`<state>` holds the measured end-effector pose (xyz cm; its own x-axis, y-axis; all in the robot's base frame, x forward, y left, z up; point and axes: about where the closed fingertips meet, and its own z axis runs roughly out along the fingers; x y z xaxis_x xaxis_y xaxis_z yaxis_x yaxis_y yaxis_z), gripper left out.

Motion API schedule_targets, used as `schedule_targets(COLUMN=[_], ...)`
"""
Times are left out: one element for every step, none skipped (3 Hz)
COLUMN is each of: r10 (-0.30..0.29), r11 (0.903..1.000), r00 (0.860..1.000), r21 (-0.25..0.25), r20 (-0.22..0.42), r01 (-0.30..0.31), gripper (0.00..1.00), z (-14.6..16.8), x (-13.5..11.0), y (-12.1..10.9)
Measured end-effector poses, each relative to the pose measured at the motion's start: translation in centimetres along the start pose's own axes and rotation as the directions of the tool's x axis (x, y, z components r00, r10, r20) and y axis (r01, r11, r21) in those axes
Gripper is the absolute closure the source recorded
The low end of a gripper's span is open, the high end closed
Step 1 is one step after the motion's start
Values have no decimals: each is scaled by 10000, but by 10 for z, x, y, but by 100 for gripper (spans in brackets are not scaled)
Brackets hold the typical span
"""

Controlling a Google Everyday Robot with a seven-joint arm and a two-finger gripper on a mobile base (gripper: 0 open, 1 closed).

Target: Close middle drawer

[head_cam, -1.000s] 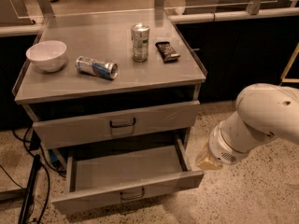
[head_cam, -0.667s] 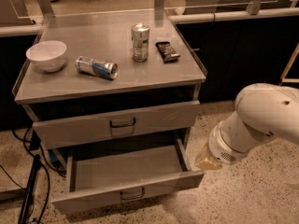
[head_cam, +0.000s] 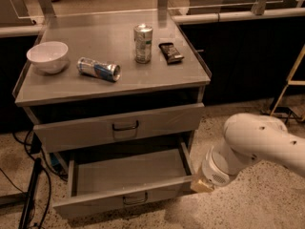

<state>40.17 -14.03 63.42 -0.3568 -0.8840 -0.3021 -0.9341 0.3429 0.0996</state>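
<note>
The middle drawer is a grey metal drawer with a shallow tray, pulled far out of the cabinet. Its low flat front carries a small dark centre handle. Above it, the taller-fronted grey drawer stands slightly out. My white arm comes in from the right. My gripper is at the arm's low end, against the right front corner of the middle drawer, mostly hidden behind the wrist. The lowest drawer is out of view.
On the cabinet top are a white bowl, a can lying on its side, an upright can and a dark snack bar. Cables trail on the floor at the left. A wooden stand is at the right.
The end of my arm has dropped a little lower beside the middle drawer's right front corner. The drawer stays about as far out as before.
</note>
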Motion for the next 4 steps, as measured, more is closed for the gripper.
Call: schedule_targets(r10=[205, 207, 646, 1022], r11=[9992, 9992, 9944, 9839], r00=[9995, 9995, 9979, 9945], r21=[-329, -331, -843, -1496], r20=[-221, -219, 95, 213], r01=[-212, -214, -636, -979], gripper=[100, 100, 100, 100], z=[54, 54, 77, 119], x=[6, 6, 4, -5], y=[-3, -3, 1, 1])
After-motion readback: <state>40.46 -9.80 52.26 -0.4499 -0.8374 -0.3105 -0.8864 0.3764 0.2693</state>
